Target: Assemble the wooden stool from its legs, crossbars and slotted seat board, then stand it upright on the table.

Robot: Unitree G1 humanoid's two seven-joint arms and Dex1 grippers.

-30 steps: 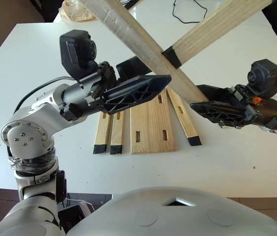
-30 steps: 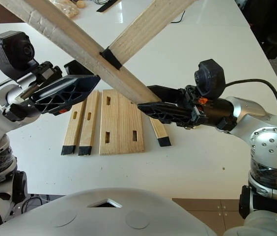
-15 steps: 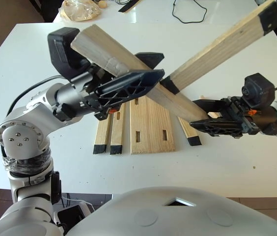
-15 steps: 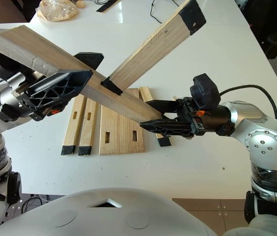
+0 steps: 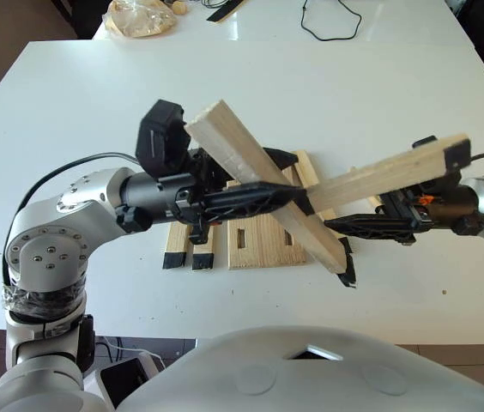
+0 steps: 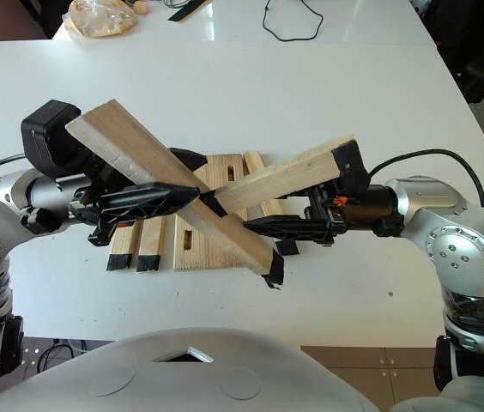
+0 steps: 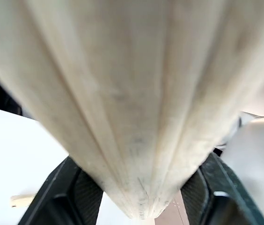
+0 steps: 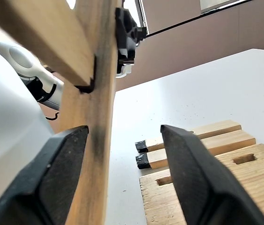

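A long wooden leg and a crossbar are joined in a T. My left gripper (image 5: 285,196) is shut on the leg (image 5: 233,150) that slopes down toward my right gripper; in the left wrist view this leg (image 7: 136,93) sits between the fingers (image 7: 76,192). The crossbar rises to the right, over my right gripper (image 5: 336,225). That gripper is open, its fingers (image 8: 193,178) wide apart, with the leg (image 8: 94,140) beside one finger. The slotted seat board (image 5: 255,236) lies flat under the T. Two black-tipped bars (image 5: 190,240) lie to its left.
Another bar (image 5: 309,165) lies by the board's right edge, mostly covered by the T. A crumpled bag (image 5: 143,15) and a black cable (image 5: 332,21) sit at the table's far edge. The white table (image 5: 70,103) has open room to the left and behind.
Both arms came down and the joined leg and crossbar sank a little, still well above the seat board, the T lying flatter. The left-held leg's lower end is still above the table.
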